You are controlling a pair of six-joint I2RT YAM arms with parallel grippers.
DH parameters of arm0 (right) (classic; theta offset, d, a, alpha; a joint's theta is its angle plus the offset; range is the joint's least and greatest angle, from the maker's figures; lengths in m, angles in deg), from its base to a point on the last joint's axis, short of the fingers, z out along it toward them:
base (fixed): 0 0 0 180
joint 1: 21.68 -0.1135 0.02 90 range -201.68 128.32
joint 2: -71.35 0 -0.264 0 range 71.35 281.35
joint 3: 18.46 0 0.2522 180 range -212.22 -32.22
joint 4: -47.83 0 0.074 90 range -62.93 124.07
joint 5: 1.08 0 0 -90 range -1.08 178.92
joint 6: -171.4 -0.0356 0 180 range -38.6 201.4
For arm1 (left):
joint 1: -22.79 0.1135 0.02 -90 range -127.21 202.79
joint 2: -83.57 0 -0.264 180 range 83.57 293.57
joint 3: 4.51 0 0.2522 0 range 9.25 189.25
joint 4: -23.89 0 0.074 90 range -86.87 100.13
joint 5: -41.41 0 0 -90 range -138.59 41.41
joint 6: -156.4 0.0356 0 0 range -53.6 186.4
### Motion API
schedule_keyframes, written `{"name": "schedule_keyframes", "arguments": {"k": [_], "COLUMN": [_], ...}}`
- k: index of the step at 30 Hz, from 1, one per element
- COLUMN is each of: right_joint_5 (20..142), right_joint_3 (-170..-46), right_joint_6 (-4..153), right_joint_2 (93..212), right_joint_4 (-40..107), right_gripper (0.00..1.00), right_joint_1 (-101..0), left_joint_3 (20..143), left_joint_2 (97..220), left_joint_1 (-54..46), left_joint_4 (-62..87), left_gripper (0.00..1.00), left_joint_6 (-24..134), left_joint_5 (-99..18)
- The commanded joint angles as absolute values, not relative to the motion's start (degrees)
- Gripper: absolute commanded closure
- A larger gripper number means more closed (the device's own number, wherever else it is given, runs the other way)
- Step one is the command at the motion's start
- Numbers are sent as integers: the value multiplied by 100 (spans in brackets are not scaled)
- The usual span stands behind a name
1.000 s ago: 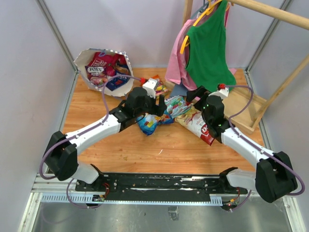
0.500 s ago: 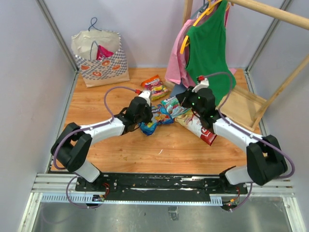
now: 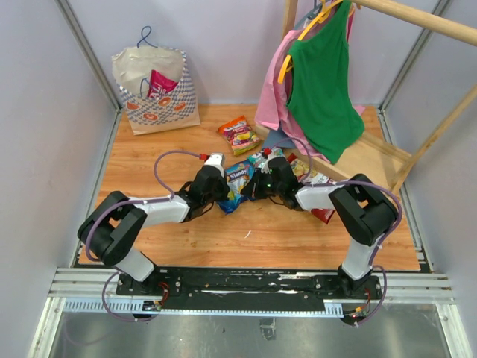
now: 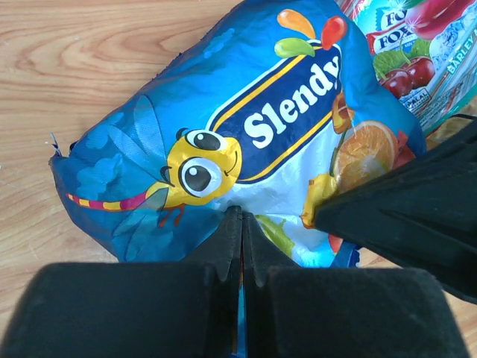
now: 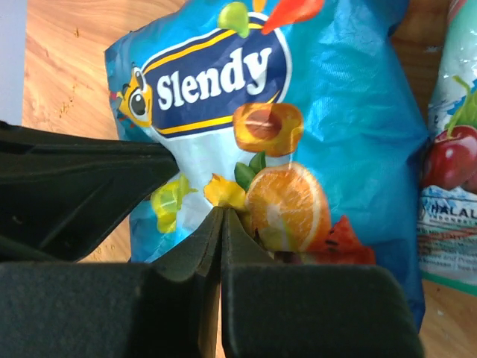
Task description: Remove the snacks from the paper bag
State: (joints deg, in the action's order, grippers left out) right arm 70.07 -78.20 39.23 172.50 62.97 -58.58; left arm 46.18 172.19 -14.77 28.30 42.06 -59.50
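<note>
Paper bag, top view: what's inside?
A pink packet sticks out of the open top of the paper bag. Anything deeper is hidden by the bag's walls.

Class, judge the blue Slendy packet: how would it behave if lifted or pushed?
The blue Slendy packet looks puffy and crinkled, so probably light and floppy. Its glossy foil may slip. Lying flat on the wooden table, it should slide, not roll.
</note>
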Motion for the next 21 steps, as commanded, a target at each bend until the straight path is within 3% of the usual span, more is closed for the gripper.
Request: {"name": "schedule_keyframes", "arguments": {"k": [1,9,16,21], "right_joint_5": [6713,6828,7066,7571], "right_joint_3": [-7998,-8336,-8292,-8026], "right_joint_6": [3840,4344,4916,5303], "right_joint_2": [17586,17658,16937,16118], "right_joint_4": [6320,5687,5150,5116], "right_gripper": [99,99,99,96], "right_joint_1": [-5879,-5879,-6013,-6035], "left_joint_3": [4327,4178,4133,4237], "left_joint_2": [17410,17212,16734,15978], "left_joint_1": [-1359,-1173,-1145,-1140], "left_joint_4": [2722,2731,2482,2310], "left_gripper": [99,99,99,88], "left_joint_6": [4177,4246,4345,4354], "left_joint_5": [-6299,-6360,-6519,-6442]}}
